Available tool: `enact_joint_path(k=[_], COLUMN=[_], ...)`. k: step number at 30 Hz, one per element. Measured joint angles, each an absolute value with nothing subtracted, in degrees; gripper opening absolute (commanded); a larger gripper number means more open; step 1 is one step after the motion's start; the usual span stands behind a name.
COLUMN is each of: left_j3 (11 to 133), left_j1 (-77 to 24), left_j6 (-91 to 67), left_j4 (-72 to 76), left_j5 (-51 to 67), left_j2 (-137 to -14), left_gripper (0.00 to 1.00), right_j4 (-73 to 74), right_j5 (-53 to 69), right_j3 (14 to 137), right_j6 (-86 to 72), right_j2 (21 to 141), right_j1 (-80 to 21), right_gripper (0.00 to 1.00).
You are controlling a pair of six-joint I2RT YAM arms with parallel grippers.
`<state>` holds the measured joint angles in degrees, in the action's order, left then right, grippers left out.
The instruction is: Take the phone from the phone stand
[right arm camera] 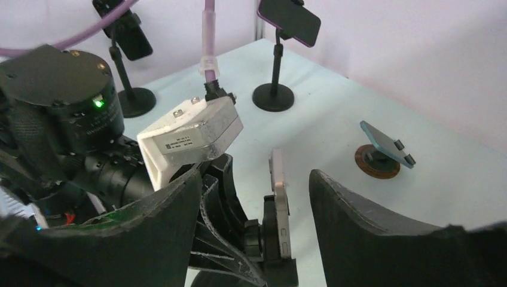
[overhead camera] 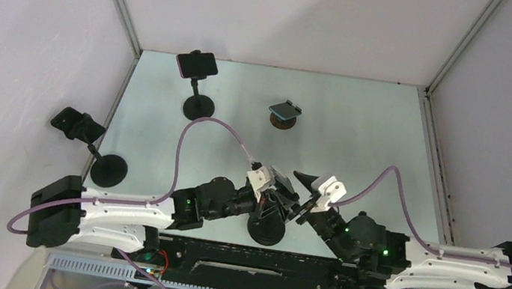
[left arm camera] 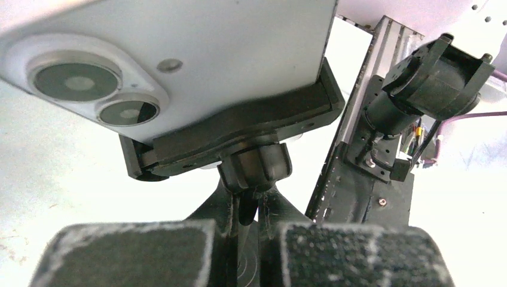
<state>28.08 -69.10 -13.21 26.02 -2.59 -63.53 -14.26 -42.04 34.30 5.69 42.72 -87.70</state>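
Phone (left arm camera: 179,54) sits clamped in phone stand (left arm camera: 239,128) at the near side of table (overhead camera: 367,137). Left gripper (left arm camera: 248,242) closed tight, apparently pinching the stand's stem. Right gripper (right arm camera: 254,179) spread wide, fingers flanking the phone without touching it. Sticker (right arm camera: 179,143) on white box (right arm camera: 203,122): print unreadable.

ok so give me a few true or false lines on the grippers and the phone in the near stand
1. The left gripper is shut on the neck of the phone stand. True.
2. The right gripper is clamped on the phone. False: its jaws stand open, one on each side of the phone.
3. The phone sits in the stand's clamp. True.
4. The phone's back shows three lenses. False: two show.
5. No other stand is on the table. False: a second stand is at the far left.
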Motion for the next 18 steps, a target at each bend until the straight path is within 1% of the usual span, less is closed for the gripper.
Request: enact_joint_path(k=[4, 6, 9, 11, 14, 18], left_j3=[27.6, 27.0, 25.9, 25.3, 25.1, 25.1], left_j1=[-68.2, -67.6, -66.9, -66.7, -66.6, -66.6], left_j6=[-14.0, -14.6, -15.1, -15.2, -15.5, -16.0], left_j4=[25.8, 25.8, 25.3, 24.3, 22.6, 21.6], left_j5=[-2.7, -2.7, -2.7, -2.7, -2.4, -1.7], left_j2=[-62.7, -61.8, -59.9, -58.3, -56.6, -55.1], left_gripper=[0.0, 0.0, 0.0, 0.0, 0.0, 0.0], right_j4=[-7.3, -3.0, 3.9, 8.6, 13.6, 14.5], right_j5=[-40.6, -39.6, -38.3, -37.8, -36.7, -35.5], right_j3=[37.3, 37.8, 37.8, 37.8, 37.8, 36.2], right_j6=[2.0, 0.0, -3.2, -5.6, -8.3, -9.5], right_j2=[38.5, 35.9, 32.4, 30.6, 29.8, 29.9], right_j1=[-87.8, -88.0, -88.1, -88.1, -88.1, -88.1], right_gripper=[0.67, 0.63, 0.54, 0.53, 0.54, 0.59])
